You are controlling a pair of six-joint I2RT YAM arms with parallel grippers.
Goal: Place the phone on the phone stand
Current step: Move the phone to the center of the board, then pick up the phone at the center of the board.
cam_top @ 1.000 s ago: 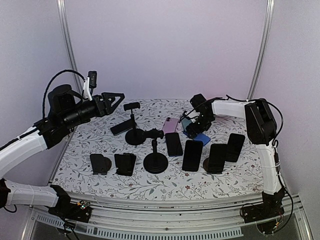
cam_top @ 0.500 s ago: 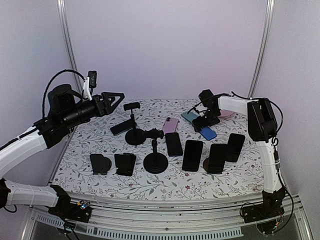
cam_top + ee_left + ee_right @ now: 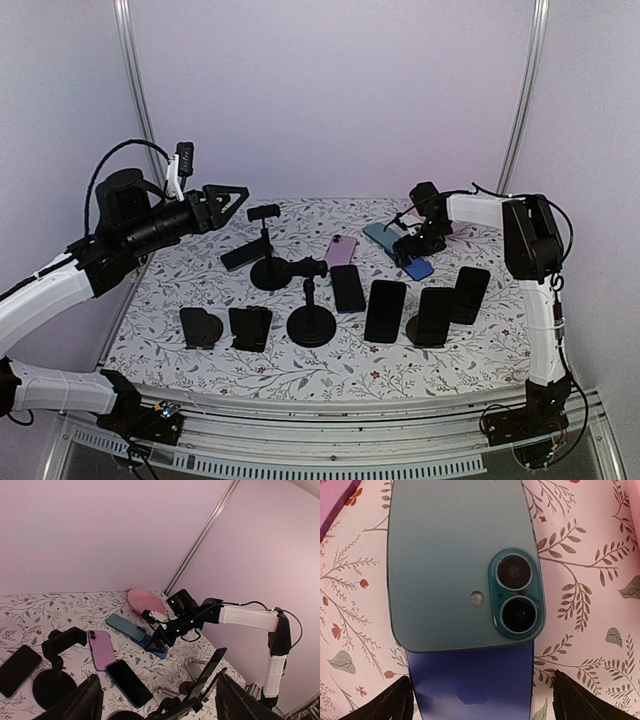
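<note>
The right gripper [image 3: 421,243] hovers at the far right of the table [image 3: 170,290], jaws spread wide and empty, above a blue phone. A teal phone lies face down, partly on top of the blue phone [image 3: 470,685]. The left gripper [image 3: 228,198] hangs raised at the far left, jaws released, holding nothing. A small folding stand [image 3: 250,328] sits near left.

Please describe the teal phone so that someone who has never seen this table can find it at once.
Go to the far right part of the flowered table, under the right hand. Two phones overlap there, backs up; the teal phone lies on top of the blue phone. Only it is greenish, unlike the pink phone nearby.
</note>
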